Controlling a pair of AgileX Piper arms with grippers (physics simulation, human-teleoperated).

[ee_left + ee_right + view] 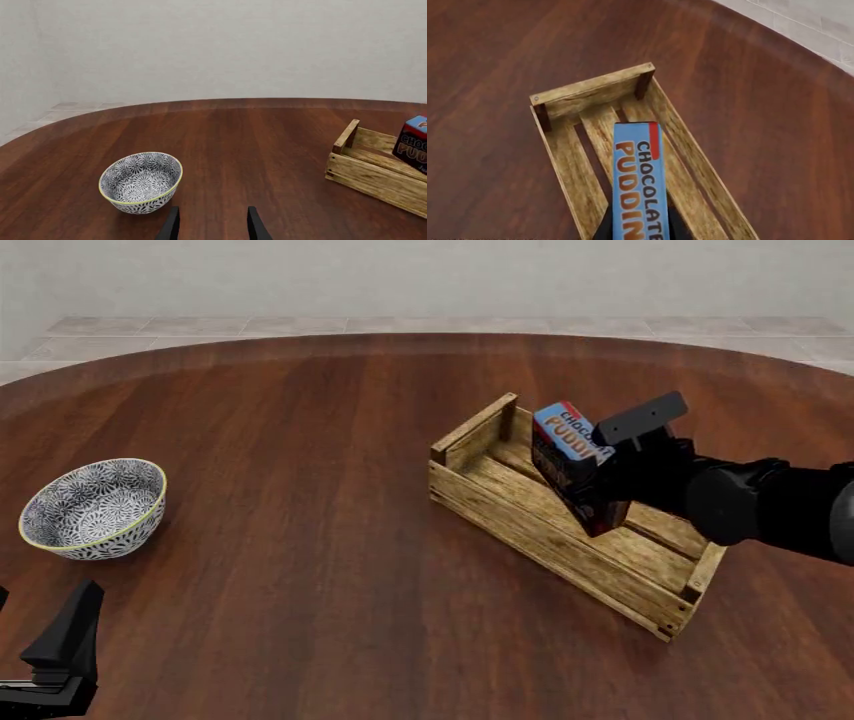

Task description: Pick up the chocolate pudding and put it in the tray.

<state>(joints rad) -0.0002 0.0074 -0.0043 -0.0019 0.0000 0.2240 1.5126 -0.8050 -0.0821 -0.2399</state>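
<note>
Dark wooden desk with bowl, crate and held carton.

Left to right in the front view: left pincer, black, at about 7 o'clock near the desk's near edge, its two fingers parted with bare desk between them in the left wrist view, gripping nothing; round blue-and-white patterned bowl with a yellow rim, at about 9 o'clock, upright, well apart from the crate; long open-topped tray of light slatted wood with raised corner posts, right of centre, lying diagonally; small rectangular chocolate pudding carton, blue top, dark brown sides, tilted above the tray's far half, clamped in the right pincer, whose arm enters from 3 o'clock.
</note>
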